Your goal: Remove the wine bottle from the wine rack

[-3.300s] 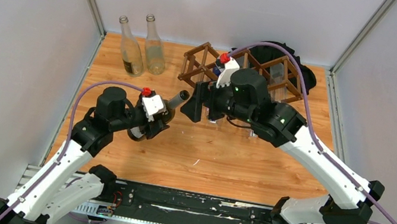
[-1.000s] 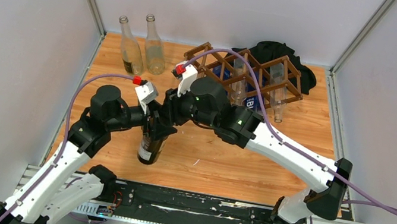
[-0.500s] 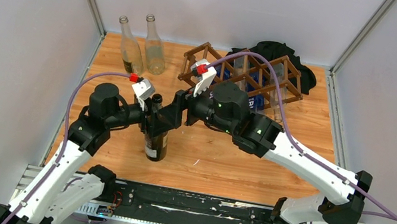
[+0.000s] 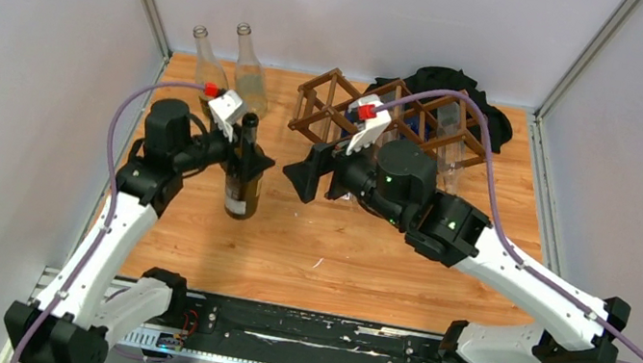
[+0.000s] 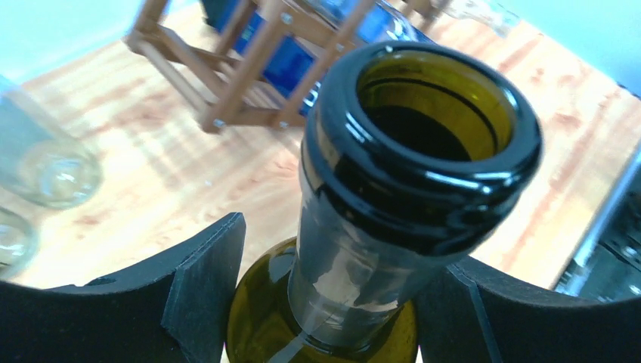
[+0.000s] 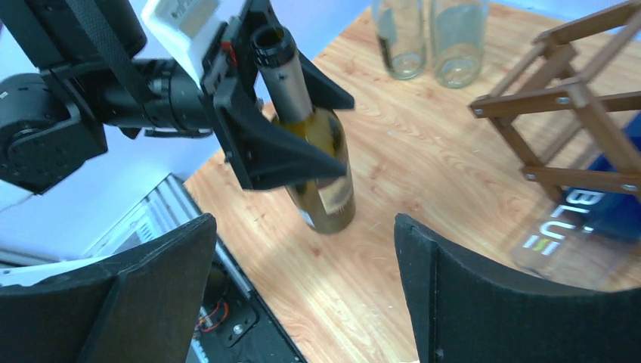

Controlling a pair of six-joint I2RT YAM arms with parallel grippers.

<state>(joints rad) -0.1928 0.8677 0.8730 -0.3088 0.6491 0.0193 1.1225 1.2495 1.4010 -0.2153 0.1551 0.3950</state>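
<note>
Left gripper (image 4: 244, 158) flanks the neck of the wine bottle (image 4: 240, 196), upright above the table (image 4: 336, 252) left of the wine rack (image 4: 325, 104); clamped. Best: lower it until it stands, then open and back off level. Right gripper (image 4: 306, 177) gapes empty. Left wrist view alone shows a gap beside one finger (image 5: 196, 295).

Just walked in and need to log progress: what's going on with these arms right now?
The left gripper grips a dark green wine bottle by its neck; the bottle is held upright above the table, clear of the wine rack. The right gripper is open and empty, hanging between that bottle and the rack. Other bottles lie in the rack's cells, and two clear bottles stand at the table's far left corner.
</note>
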